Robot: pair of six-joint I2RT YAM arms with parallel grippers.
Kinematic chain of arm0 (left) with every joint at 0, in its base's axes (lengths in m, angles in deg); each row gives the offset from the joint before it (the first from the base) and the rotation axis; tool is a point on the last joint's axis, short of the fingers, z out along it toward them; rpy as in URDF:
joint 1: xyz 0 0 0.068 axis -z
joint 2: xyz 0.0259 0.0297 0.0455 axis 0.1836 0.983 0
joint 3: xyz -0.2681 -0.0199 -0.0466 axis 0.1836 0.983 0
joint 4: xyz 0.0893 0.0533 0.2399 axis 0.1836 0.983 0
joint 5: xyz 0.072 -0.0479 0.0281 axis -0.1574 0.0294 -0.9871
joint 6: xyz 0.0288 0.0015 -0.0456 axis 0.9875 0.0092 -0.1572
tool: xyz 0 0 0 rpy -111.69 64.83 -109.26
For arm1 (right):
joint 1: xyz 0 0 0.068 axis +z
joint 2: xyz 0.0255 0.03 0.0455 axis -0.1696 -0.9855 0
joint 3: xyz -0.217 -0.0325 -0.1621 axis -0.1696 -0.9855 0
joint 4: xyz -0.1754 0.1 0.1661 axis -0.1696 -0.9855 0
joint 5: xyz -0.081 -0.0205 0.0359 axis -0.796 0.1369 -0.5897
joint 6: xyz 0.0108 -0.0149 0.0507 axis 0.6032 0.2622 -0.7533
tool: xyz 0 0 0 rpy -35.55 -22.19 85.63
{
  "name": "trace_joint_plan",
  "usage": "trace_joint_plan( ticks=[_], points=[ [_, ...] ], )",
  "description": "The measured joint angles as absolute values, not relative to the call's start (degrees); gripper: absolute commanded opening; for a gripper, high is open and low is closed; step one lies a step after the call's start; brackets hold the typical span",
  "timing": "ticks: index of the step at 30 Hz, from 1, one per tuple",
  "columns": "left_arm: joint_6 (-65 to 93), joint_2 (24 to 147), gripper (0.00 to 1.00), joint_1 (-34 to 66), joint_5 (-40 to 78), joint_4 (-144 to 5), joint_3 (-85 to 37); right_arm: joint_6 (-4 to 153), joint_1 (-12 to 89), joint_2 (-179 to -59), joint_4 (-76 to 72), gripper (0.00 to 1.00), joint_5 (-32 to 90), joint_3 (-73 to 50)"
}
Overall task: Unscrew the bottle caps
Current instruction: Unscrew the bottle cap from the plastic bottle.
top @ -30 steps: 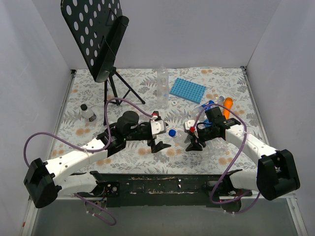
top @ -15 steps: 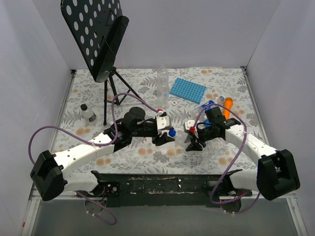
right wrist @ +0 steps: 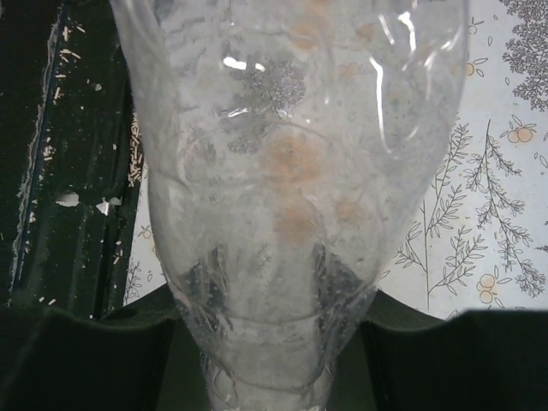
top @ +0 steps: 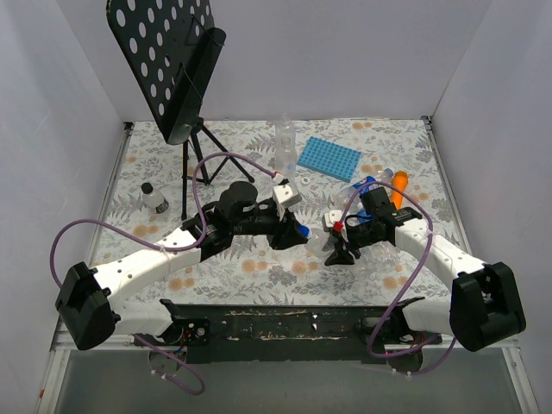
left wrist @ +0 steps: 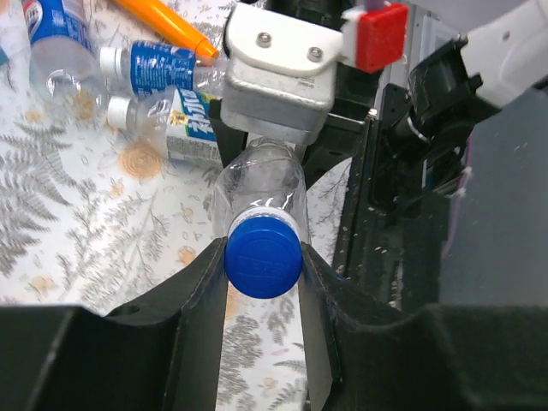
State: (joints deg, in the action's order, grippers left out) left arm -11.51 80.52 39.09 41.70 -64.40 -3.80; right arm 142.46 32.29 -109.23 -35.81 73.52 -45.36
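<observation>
The left claw [top: 294, 231] is closed around the round blue plastic cap [left wrist: 263, 264], apparently touching both sides. The right claw [top: 339, 248] clamps the clear crinkly plastic bottle [right wrist: 282, 154], held tilted between the 2 claws. Labelled bottles [left wrist: 163, 73] and an orange stick [left wrist: 163, 21] crowd just beyond. All this sits on the floral surface [top: 259, 276], near its front edge, with white walls around.

Floral table [top: 388, 138] carries a music stand [top: 172, 60], blue tray [top: 329, 158], small jar [top: 154, 198] and labelled bottles [left wrist: 158, 68]
</observation>
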Motion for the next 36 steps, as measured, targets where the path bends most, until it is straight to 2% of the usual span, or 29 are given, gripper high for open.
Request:
trace_joint_plan(
  ticks=[10,19,21,25,30,31,36],
  points=[
    [-51.11,81.9,0.0,39.53,28.65,-51.65,-10.36,139.23,32.35,-109.25,-35.99,0.06,74.66,-45.36],
    [-61.73,86.03,0.0,39.7,24.39,-44.66,-14.95,139.03,32.07,-109.95,-36.73,0.06,72.12,-45.39],
    [-62.04,86.03,0.1,39.92,23.51,-44.22,-15.17,139.08,32.07,-109.95,-36.65,0.06,72.12,-45.39],
    [-61.73,85.99,0.56,40.23,22.29,-43.46,-15.67,139.12,32.07,-109.99,-36.16,0.06,72.16,-45.39],
    [-58.63,84.28,0.96,39.72,18.66,-43.39,-15.86,140.98,32.2,-109.99,-35.92,0.06,72.25,-45.39],
    [-57.67,83.43,0.98,39.46,17.68,-43.41,-15.86,141.24,32.29,-109.99,-35.9,0.06,72.25,-45.39],
    [-52.18,77.81,0.98,39.24,15.38,-44.77,-14.99,141.66,32.29,-109.99,-35.9,0.06,72.27,-45.39]
  ],
)
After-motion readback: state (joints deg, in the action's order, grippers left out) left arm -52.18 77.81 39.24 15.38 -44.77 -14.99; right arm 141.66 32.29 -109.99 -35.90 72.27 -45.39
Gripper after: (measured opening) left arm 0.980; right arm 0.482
